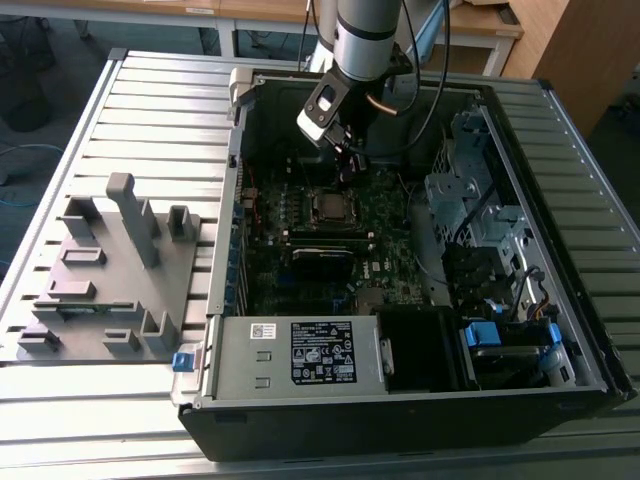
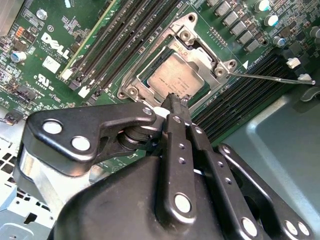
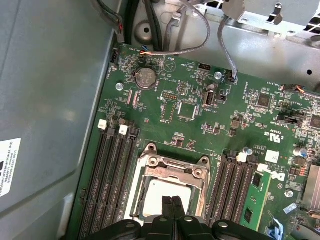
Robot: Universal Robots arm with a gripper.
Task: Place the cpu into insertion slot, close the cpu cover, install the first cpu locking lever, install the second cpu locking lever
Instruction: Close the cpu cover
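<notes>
Hanging just above the dull grey square cpu (image 2: pixel 169 77), the black gripper (image 2: pixel 176 101) is seen, jaws seemingly pressed together.

Second wrist view: end effector (image 2: pixel 176 102) body hides the cpu cover's (image 2: pixel 205 52) near edge. First wrist view: cpu (image 3: pixel 157 195) lower part sits behind the end effector. Exterior view: insertion slot (image 1: pixel 330 207) detail too small to tell.

One cpu (image 2: pixel 172 80), one cpu cover (image 3: pixel 172 169), one coin battery (image 3: pixel 145 78), one grey fixture (image 1: pixel 110 270), one computer case (image 1: pixel 400 428)
</notes>
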